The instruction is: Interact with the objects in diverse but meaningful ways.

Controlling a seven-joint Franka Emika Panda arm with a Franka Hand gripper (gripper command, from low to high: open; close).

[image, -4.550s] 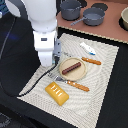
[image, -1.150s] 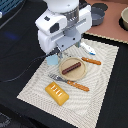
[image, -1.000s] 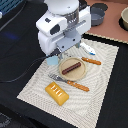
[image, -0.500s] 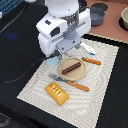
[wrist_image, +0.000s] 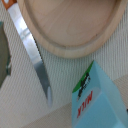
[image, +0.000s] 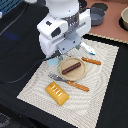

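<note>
Dark brown sausage (image: 71, 67) lies on the tan plate (image: 64, 73); ridged bread block (image: 57, 93) sits on the placemat (image: 102, 70) nearby. Wrist view shows a blue milk carton (wrist_image: 97, 102) beside the knife blade (wrist_image: 34, 56) and plate rim (wrist_image: 70, 49). Claw state: cannot tell.

"MILK" in red on pale blue carton (wrist_image: 97, 102)

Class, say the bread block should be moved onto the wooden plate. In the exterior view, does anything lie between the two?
Yes. The fork lies across the mat between the bread block and the plate, and the sausage already lies on the plate.
</note>
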